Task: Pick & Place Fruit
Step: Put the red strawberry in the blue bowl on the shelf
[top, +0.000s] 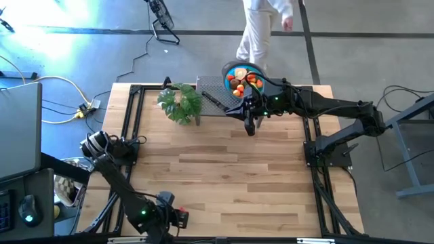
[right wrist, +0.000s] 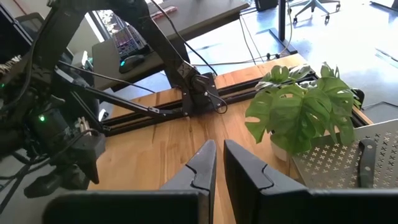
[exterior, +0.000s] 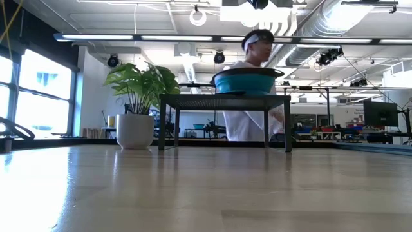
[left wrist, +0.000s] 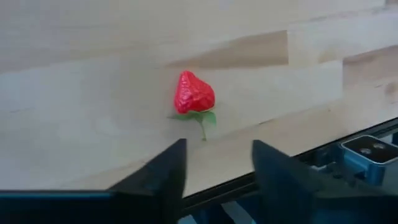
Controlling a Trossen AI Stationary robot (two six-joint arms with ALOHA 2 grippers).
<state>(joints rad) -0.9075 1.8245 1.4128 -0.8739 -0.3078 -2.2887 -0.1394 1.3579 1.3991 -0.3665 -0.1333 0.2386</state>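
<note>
A red toy strawberry (left wrist: 194, 93) with a green leaf and stem lies on its side on the wooden table, close to the table's near edge. My left gripper (left wrist: 217, 163) hovers just short of it, open, with nothing between the fingers; in the high view it shows at the near left (top: 180, 218). The blue bowl (top: 242, 77) holds several fruits and stands on a dark perforated rack (top: 215, 91) at the far edge. My right gripper (top: 249, 127) hangs shut in the air just in front of the rack, holding nothing.
A leafy plant in a white pot (top: 181, 103) stands left of the rack, on which a black-handled knife (top: 214, 102) lies. A person (top: 261, 27) stands behind the bowl. Black frame rails (top: 129, 122) run along the table's sides. Bare wood (top: 224, 176) fills the table's middle.
</note>
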